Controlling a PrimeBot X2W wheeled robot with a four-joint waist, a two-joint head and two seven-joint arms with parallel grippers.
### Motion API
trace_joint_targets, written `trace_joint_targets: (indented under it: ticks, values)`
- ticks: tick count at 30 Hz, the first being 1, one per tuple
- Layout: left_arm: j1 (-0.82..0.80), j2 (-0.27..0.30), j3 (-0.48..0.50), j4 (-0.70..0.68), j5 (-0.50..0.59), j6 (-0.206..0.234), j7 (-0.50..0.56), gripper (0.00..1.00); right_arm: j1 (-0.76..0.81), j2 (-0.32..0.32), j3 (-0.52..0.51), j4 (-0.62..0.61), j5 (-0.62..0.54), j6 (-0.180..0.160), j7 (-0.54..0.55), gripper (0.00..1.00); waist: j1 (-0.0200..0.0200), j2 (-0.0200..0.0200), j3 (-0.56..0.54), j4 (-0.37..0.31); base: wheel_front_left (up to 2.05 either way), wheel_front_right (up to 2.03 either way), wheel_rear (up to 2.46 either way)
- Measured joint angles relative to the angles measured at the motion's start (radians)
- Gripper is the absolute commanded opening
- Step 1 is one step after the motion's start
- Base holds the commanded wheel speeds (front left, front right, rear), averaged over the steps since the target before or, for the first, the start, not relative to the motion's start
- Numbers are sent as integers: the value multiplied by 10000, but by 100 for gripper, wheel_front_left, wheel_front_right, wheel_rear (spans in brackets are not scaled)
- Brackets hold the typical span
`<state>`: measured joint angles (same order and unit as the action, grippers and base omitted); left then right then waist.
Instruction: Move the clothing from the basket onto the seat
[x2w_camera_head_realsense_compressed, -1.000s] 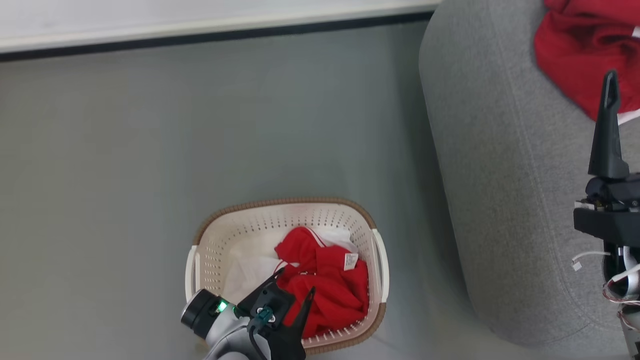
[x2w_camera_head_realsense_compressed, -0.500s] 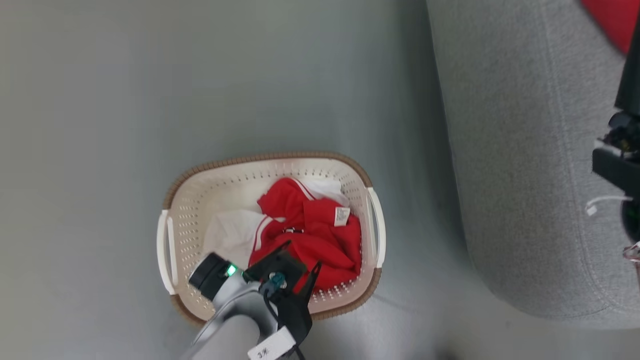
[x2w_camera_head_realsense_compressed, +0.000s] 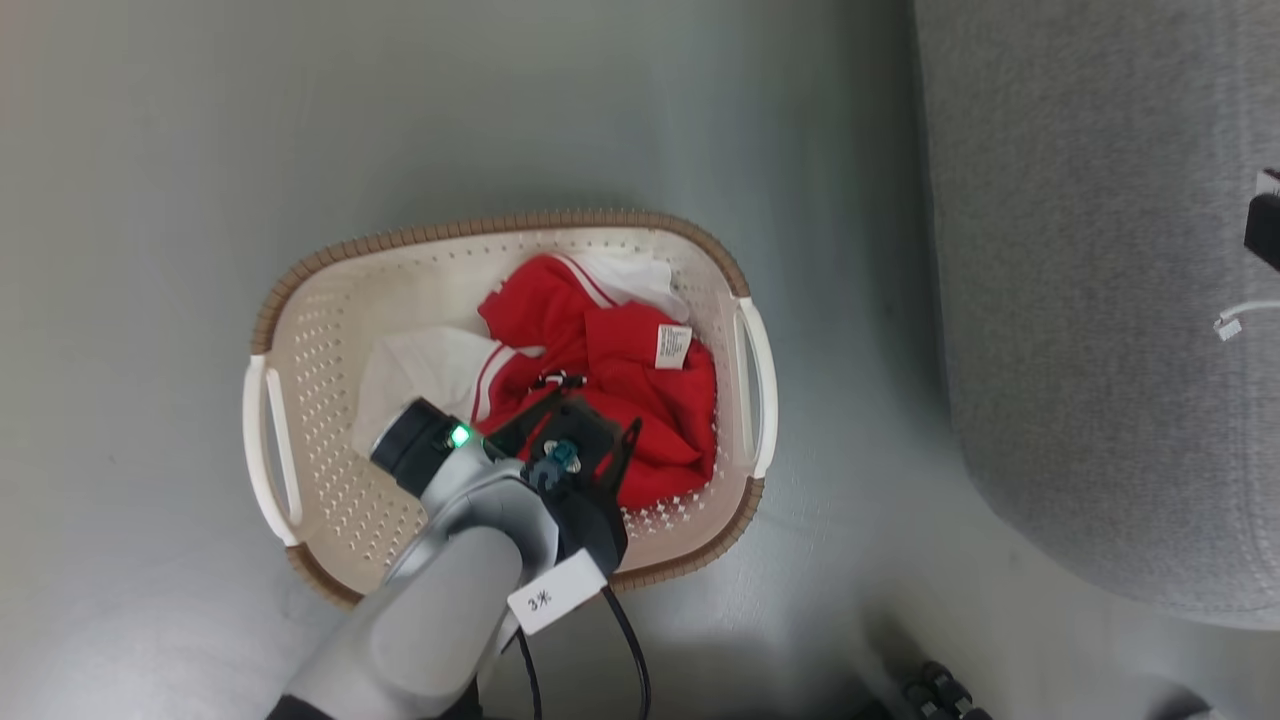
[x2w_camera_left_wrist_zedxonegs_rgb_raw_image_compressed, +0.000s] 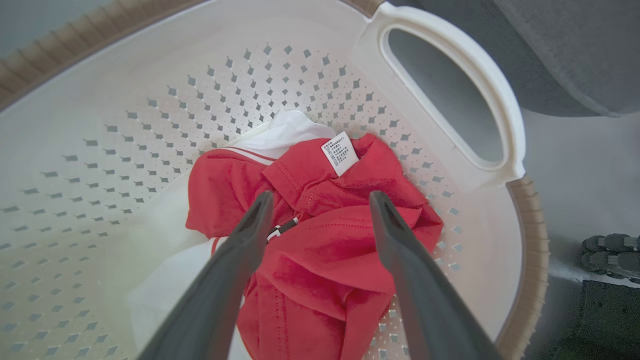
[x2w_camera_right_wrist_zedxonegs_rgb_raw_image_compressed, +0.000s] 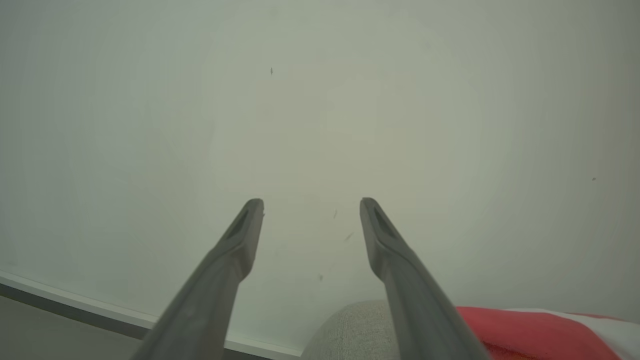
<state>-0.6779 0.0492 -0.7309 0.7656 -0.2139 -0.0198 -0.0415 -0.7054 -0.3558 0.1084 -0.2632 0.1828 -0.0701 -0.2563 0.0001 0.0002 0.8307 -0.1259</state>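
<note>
Two dark fingers of the left gripper (x2w_camera_left_wrist_zedxonegs_rgb_raw_image_compressed: 321, 197) stand spread wide and hold nothing, reaching down into the basket (x2w_camera_left_wrist_zedxonegs_rgb_raw_image_compressed: 150, 115) with their tips over the crumpled red clothing (x2w_camera_left_wrist_zedxonegs_rgb_raw_image_compressed: 325, 245); whether the tips touch the fabric I cannot tell. Red cloth fills the gap between the fingers and runs under both. Just beyond the tips lies the white label (x2w_camera_left_wrist_zedxonegs_rgb_raw_image_compressed: 340, 159), with a white panel to the left of it, and the basket's handle (x2w_camera_left_wrist_zedxonegs_rgb_raw_image_compressed: 505, 115) rises past the right-hand finger. The seat (x2w_camera_head_realsense_compressed: 1100, 300) stands apart from the basket, off to that same side across the grey floor (x2w_camera_head_realsense_compressed: 150, 150). Fingers of the right gripper (x2w_camera_right_wrist_zedxonegs_rgb_raw_image_compressed: 311, 204) are likewise fully apart and empty, pointing at a pale wall (x2w_camera_right_wrist_zedxonegs_rgb_raw_image_compressed: 320, 100). Low between them shows a rounded grey seat corner, and beside the right-hand finger lies more red cloth with a white edge.
</note>
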Motion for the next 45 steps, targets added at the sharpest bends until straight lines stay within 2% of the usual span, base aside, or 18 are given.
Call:
trace_joint_targets:
  ticks: [9, 22, 27, 28, 29, 30, 31, 39, 45]
  values:
    - [-601, 0, -274, 830, -186, 23, 138, 100, -508, 144, 188, 395, -82, 2, -2, 100, 1, 1, 1004, -85, 0, 0, 0]
    - [-1056, -13, -46, 1871, -420, 341, 84, 100, -859, 357, 522, 543, -151, 125, -6, 100, -1, -1, 1261, -329, 0, 0, 0]
    - [-1151, -10, -192, 1973, -608, 341, 86, 100, -885, 366, 589, 694, -263, 174, -8, 100, -1, -1, 1337, -440, 0, 0, 0]
    - [-1151, -10, -232, 1971, -721, 341, 86, 82, -911, 376, 606, 721, -282, 176, -8, 100, -1, -1, 1340, -455, 0, 0, 0]
    - [-1151, -10, -263, 1965, -811, 341, 84, 33, -947, 389, 627, 738, -307, 178, -8, 100, -2, -1, 1342, -469, 0, 0, 0]
    - [-1151, -8, -301, 1964, -853, 332, 75, 19, -995, 412, 650, 759, -336, 197, -8, 100, -2, -1, 1341, -481, 0, 0, 0]
    - [-1151, -8, -355, 1958, -876, 324, 75, 0, -1045, 435, 677, 782, -339, 215, -8, 100, -1, -1, 1338, -492, 0, 0, 0]
    - [-1147, -8, -784, 1816, -1101, 198, -255, 0, -1089, 529, 759, 1212, -347, 278, -15, 100, -2, -1, 1100, -487, 0, 0, 0]
    - [-1144, -10, -717, 1304, -1793, 182, -895, 0, -1078, 617, 913, 1726, -357, 441, -17, 100, -2, -1, 662, -368, 0, 0, 0]
